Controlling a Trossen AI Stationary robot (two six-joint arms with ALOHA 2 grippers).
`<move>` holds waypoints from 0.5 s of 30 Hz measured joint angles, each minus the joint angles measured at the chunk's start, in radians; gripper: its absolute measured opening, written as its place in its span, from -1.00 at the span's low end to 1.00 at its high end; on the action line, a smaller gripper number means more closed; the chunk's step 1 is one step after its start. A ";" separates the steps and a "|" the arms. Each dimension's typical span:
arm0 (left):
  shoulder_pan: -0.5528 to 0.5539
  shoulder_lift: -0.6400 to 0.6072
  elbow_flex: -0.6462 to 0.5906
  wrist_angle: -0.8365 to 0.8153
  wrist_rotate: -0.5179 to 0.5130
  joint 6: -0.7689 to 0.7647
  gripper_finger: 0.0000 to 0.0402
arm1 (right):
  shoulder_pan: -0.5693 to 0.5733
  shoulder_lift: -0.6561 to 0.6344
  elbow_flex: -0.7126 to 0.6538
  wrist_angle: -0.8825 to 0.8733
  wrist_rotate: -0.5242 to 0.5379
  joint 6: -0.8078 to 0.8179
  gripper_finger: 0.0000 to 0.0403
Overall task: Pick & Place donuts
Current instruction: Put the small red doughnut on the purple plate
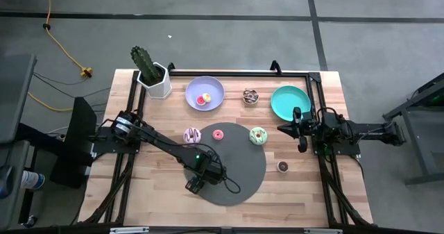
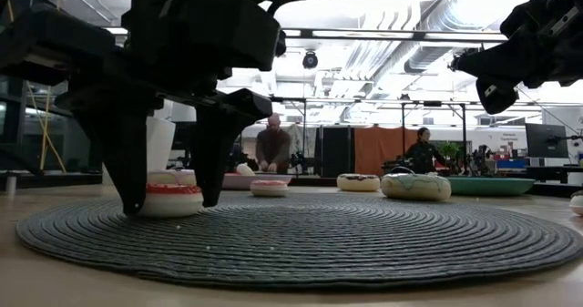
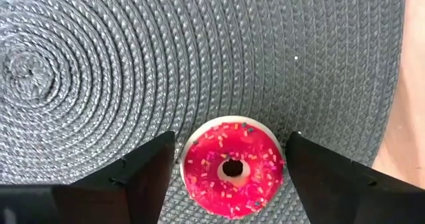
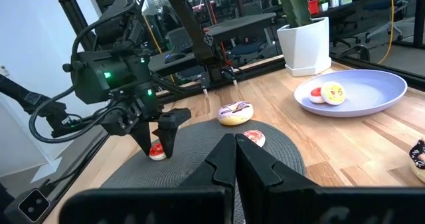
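Note:
A red-iced, sprinkled donut [image 3: 232, 176] lies flat on the dark grey round mat [image 1: 239, 171], near its near-left rim. My left gripper [image 3: 230, 141] points down over it, open, one finger on each side of the donut [image 2: 171, 199]. My right gripper [image 4: 234, 159] is shut and waits, level, at the table's right side [image 1: 300, 133]. Other donuts lie flat: a white-purple one [image 1: 191, 135] beside the mat, a pink one [image 1: 218, 134] and a green one [image 1: 257, 135] on the mat's far part, and a brown one [image 1: 250, 95] farther back. My left gripper comes from above with its fingers [image 3: 149, 167] flanking the red donut's rim. A thin strip of mat shows between one finger and the rim [image 3: 184, 164]. At the other finger I cannot tell whether it touches. The donut lies flat on the mat.
A lavender plate [image 1: 211, 88] holding small pieces and a teal plate [image 1: 290, 102] stand at the back. A cactus in a white pot [image 1: 156, 78] is at the far left corner. A small brown donut [image 1: 283, 166] lies right of the mat. People are in the room behind.

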 joint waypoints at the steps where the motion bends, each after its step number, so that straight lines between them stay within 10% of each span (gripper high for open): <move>1: 0.000 0.000 0.000 0.000 0.000 0.000 0.37 | 0.000 0.000 0.000 0.000 0.000 0.000 -1.00; 15: 0.000 -0.001 0.000 -0.016 -0.026 0.001 0.37 | 0.000 0.000 0.000 0.000 0.000 0.000 -1.00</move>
